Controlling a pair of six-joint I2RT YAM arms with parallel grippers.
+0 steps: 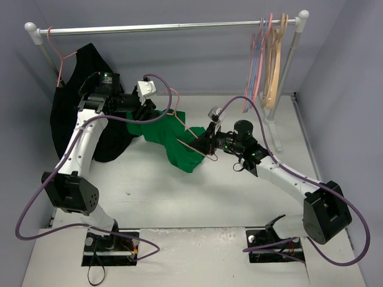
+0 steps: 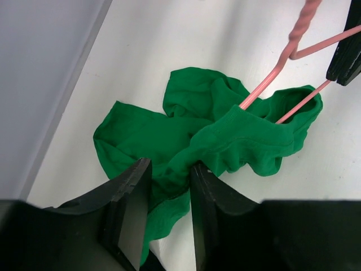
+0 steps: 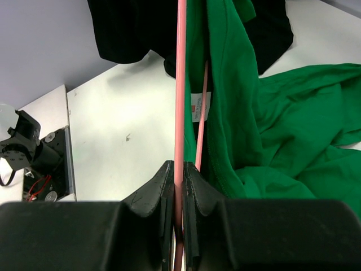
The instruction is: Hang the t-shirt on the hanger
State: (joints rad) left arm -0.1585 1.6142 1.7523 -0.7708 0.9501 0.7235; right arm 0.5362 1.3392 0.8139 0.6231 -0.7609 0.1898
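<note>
The green t-shirt (image 1: 179,148) lies crumpled on the white table, partly threaded on the pink hanger (image 1: 192,135). In the left wrist view the hanger (image 2: 265,84) runs into the shirt's (image 2: 225,135) opening. My left gripper (image 2: 169,166) straddles a fold of the shirt edge; its jaws stand apart, with table showing between them below the cloth. It sits at the shirt's left end (image 1: 145,113). My right gripper (image 3: 179,168) is shut on the hanger's wire (image 3: 180,84), at the shirt's right side (image 1: 206,143). The shirt (image 3: 282,113) hangs to the left of that wire.
A black garment (image 1: 78,113) hangs on another pink hanger (image 1: 60,60) at the left end of the rail (image 1: 167,26) and drapes onto the table. Blue, pink and wooden hangers (image 1: 269,54) hang at the rail's right end. Grey walls stand on both sides.
</note>
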